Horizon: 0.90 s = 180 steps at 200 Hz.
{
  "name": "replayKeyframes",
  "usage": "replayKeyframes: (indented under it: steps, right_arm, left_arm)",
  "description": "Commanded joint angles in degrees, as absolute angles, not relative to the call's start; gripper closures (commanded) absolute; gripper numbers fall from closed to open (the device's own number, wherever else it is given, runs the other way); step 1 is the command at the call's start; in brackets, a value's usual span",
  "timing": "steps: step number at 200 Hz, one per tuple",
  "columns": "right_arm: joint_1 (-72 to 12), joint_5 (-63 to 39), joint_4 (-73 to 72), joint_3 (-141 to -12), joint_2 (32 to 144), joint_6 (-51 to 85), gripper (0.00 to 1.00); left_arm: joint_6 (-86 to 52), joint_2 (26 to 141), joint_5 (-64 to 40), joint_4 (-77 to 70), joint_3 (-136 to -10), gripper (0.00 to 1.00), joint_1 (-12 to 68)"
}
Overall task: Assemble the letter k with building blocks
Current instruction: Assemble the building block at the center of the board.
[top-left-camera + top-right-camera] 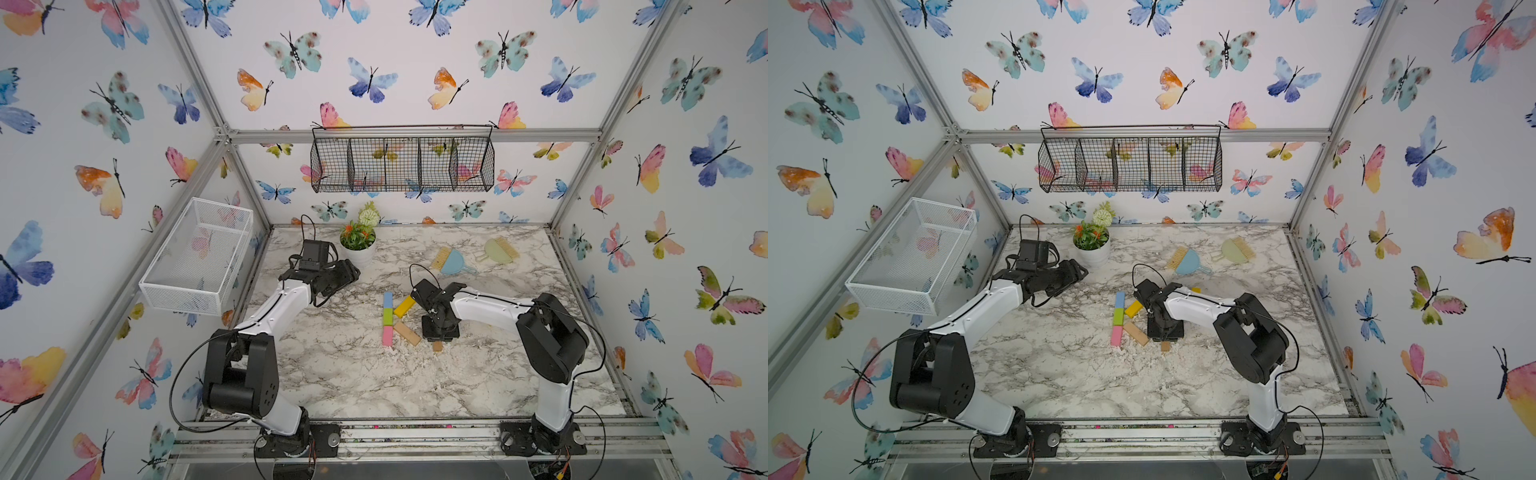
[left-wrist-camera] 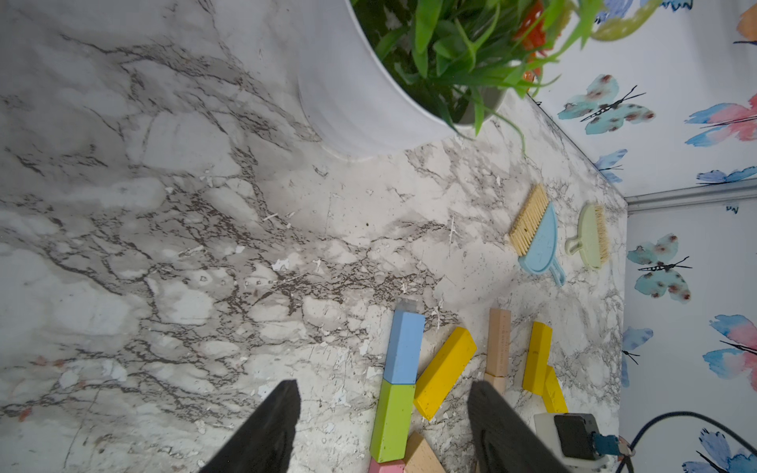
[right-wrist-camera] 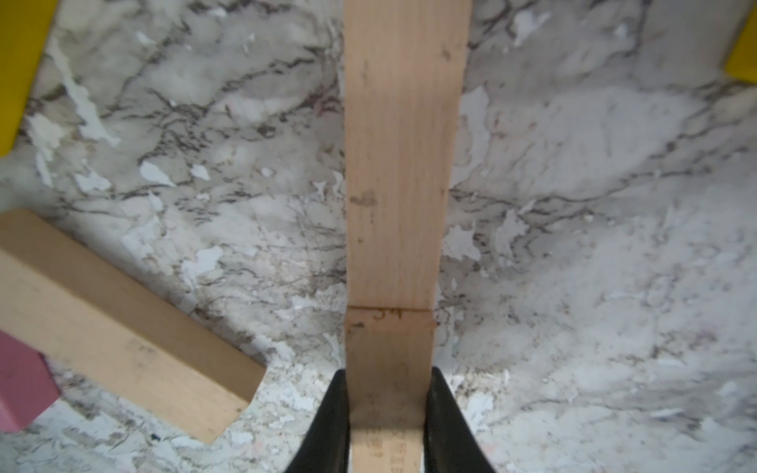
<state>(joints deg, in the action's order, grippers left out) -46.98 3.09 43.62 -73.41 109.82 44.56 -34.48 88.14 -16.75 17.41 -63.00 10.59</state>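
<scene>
**Held piece:** plain tan flat wooden bar, on the robot's right of the part-built letter, on the marble-patterned counter. The right tool is clamped narrow across the bar's near end, pads on the two long edges. A seam crosses the wood just ahead of the jaws, so this may be one bar or two end to end; cannot tell. The bar rests on the counter.

**Letter so far, both top views:**
- The spine is a short blue block, a green block and a pink block, laid end to end.
- A yellow bar slants away from the green block toward the back.
- A second tan bar slants from the green-pink joint toward the front.

Judgement: the K reads nearly whole, and the held bar would lengthen an arm.

**Handling (judgement):**
- The bars look light, stiff and hard, with smooth faces that should slide easily on the counter.
- An end grip lets the bar swing. Mid-length across the narrow width would be steadier.
- The neighbouring blocks lie loose, so a light nudge would spoil the letter.

**Left tool**: jaws wide and empty, hovering beside the white plant pot, near the spine's far end.

**Further out:**
- Two spare yellow bars lie beyond the right arm.
- A blue dustpan with brush and a green dustpan with brush sit toward the back wall.
</scene>
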Motion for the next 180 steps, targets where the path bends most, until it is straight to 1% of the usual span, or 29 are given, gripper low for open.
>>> replayKeyframes:
  steps: [1, 103, 180]
  right_arm:
    - [-47.47, 4.34, 43.34, -74.18, 109.27, 44.96, 0.81]
    - [-47.46, 3.26, 42.71, -73.81, 111.41, 44.78, 0.8]
    - [-47.13, 5.45, 42.89, -74.62, 113.82, 44.91, 0.78]
  left_arm:
    - [-33.88, 88.77, -15.92, 17.86, -63.33, 0.31, 10.85]
    - [-33.88, 89.03, -15.97, 17.97, -63.46, 0.32, 10.81]
    - [-33.86, 88.99, -16.0, 18.02, -63.45, 0.32, 10.81]
